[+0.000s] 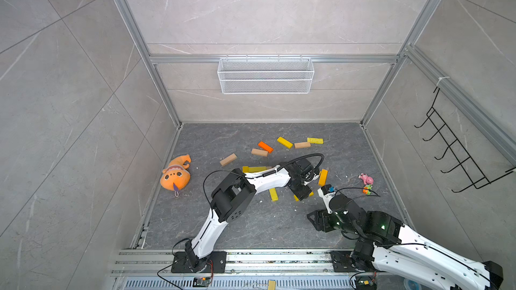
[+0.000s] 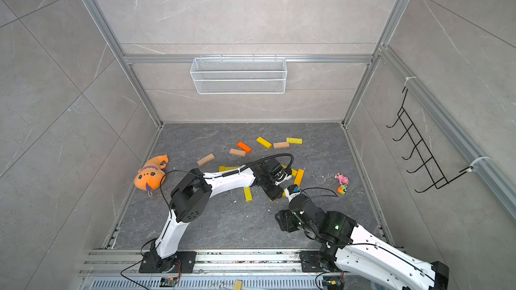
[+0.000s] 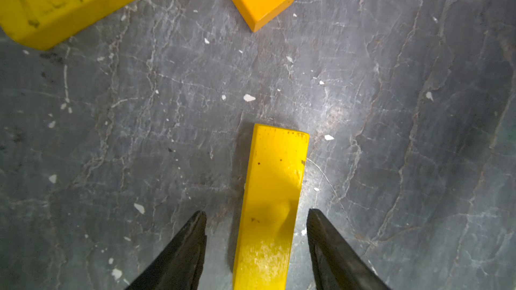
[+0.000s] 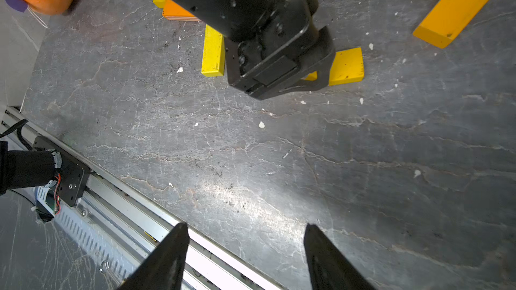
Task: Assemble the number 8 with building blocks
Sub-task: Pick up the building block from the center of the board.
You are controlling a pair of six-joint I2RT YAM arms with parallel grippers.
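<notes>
On the floor [image 1: 251, 227]: blocks [image 1: 259, 152] are scattered loose, from the middle to the far side.
Basket [image 1: 265, 75]: hung on the back wall.
Left arm [image 1: 223, 199]: stretched over the middle of the floor.
Right arm [image 1: 391, 235]: bent low at the front right.
Plush [image 1: 176, 174]: laid by the left wall, well apart from the blocks.
Left gripper [image 3: 256, 218]: held low over a yellow block [image 3: 273, 191]; the jaws are spread astride it, a gap is seen on each side, and nothing is pinched.
Right gripper [image 4: 246, 227]: held above bare floor near the front rail [image 4: 125, 199]; the jaws are spread, with nothing between them.
Far blocks: an orange block [image 1: 265, 146] is strewn with yellow and tan ones in a loose row.
Amber block [image 1: 323, 177]: laid just beside the left gripper.
Second yellow block [image 1: 273, 194]: laid beside the left arm, near the straddled one.
Pink toy [image 1: 366, 178]: set near the right wall.
</notes>
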